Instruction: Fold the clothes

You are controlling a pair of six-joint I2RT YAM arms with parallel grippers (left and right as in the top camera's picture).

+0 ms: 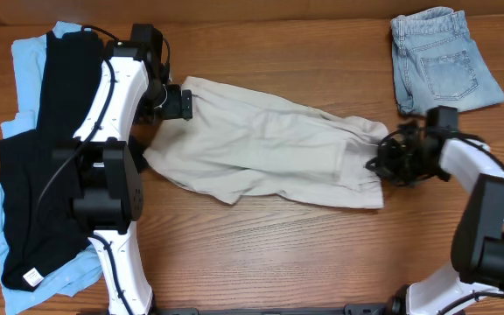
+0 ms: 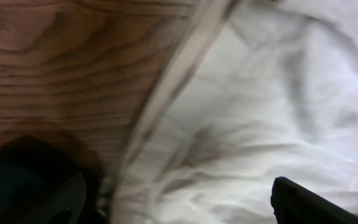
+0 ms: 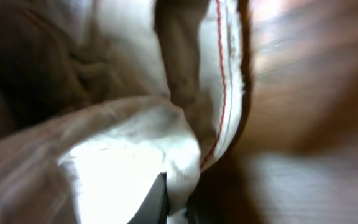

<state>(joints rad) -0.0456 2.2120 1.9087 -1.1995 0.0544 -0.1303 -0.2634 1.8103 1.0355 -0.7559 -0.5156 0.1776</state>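
A beige garment [image 1: 269, 149] lies spread and wrinkled across the middle of the wooden table. My left gripper [image 1: 182, 103] is at its upper left corner. In the left wrist view the fingers [image 2: 179, 208] are wide apart, with the hem of the cloth [image 2: 241, 124] between them. My right gripper [image 1: 381, 164] is at the garment's right end. In the right wrist view its fingers [image 3: 176, 202] are pinched together on a fold of the pale cloth [image 3: 123, 149], next to a red-stitched hem.
Folded light denim shorts [image 1: 440, 61] lie at the back right. A light blue garment [image 1: 26, 61] with a black garment [image 1: 59, 131] on top covers the left side of the table [image 1: 278, 254].
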